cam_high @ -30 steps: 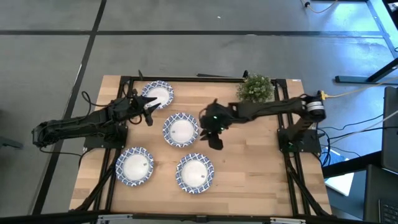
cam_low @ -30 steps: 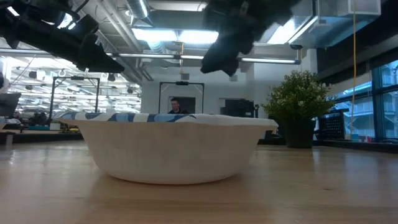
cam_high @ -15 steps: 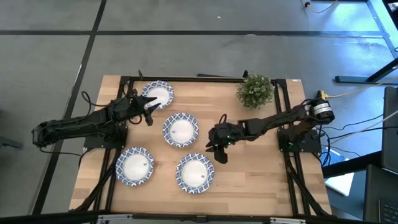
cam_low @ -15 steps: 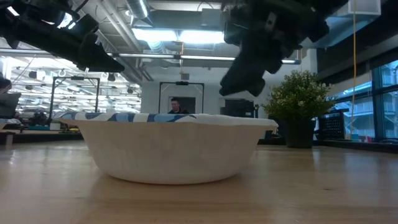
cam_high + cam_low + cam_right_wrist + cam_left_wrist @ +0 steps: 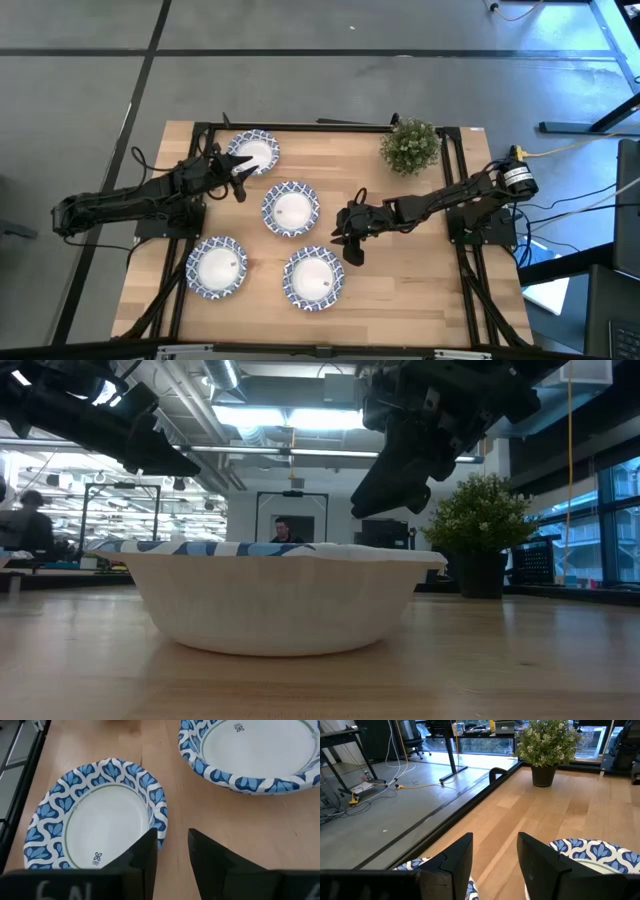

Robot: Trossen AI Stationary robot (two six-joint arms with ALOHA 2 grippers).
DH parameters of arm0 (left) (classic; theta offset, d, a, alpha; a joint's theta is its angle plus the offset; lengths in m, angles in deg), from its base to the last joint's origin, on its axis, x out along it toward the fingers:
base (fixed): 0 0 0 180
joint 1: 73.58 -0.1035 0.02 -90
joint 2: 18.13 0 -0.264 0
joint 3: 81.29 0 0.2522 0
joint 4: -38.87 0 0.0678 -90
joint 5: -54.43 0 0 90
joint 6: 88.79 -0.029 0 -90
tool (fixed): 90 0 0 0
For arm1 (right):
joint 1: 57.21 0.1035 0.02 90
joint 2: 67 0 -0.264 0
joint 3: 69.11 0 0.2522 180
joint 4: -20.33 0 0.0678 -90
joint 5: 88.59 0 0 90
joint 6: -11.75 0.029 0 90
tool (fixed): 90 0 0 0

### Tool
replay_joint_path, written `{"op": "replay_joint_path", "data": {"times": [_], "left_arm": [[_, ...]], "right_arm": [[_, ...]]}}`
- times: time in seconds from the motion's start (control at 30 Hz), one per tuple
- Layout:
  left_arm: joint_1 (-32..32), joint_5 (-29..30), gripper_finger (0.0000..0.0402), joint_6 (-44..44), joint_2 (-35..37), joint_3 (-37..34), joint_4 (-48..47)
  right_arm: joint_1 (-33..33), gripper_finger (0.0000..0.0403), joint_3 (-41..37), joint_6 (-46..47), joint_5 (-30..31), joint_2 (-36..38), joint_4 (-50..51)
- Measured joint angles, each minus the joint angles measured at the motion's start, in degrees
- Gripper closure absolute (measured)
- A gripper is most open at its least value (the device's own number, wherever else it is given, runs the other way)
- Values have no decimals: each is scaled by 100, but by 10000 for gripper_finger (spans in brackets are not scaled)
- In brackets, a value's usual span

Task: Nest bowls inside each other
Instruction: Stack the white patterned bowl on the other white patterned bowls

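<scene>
High view: right claw [image 5: 347, 243], slightly spread, hovers just beside the near-right bowl [image 5: 313, 279].

I have one overhead view, one table-level view, two wrist views; overhead and left wrist share the plant [image 5: 409, 143].

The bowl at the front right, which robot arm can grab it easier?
Probably the right. The right gripper is open, just beside that bowl, its rim lining up with the fingers in its wrist view. The left gripper hovers by the far-left bowl.
</scene>
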Motion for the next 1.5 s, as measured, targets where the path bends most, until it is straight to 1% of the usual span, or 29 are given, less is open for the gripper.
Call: {"op": "replay_joint_path", "data": {"times": [0.43,0.6,0.7,0.8,0.87,1.23,1.3,1.37,1.5], "left_arm": [[0,0,253,45,0,0,0],[2,0,253,46,0,0,0],[0,-1,253,46,0,0,0],[2,-2,253,48,0,0,0],[2,-2,253,48,-1,0,0],[0,-2,253,52,0,0,0],[1,-2,253,52,0,0,0],[1,-2,253,54,0,0,0],[2,-2,253,55,0,0,0]], "right_arm": [[-2,292,0,14,0,0,12],[-2,292,0,413,4,0,22],[-2,292,0,415,-4,0,22],[-4,292,0,472,-176,-2,22],[-4,292,2,570,-190,-4,22],[-4,291,2,453,-396,-7,22],[-4,284,4,452,-499,-7,22],[-3,267,4,557,-513,-7,22],[-2,213,4,805,-645,-7,20]]}}
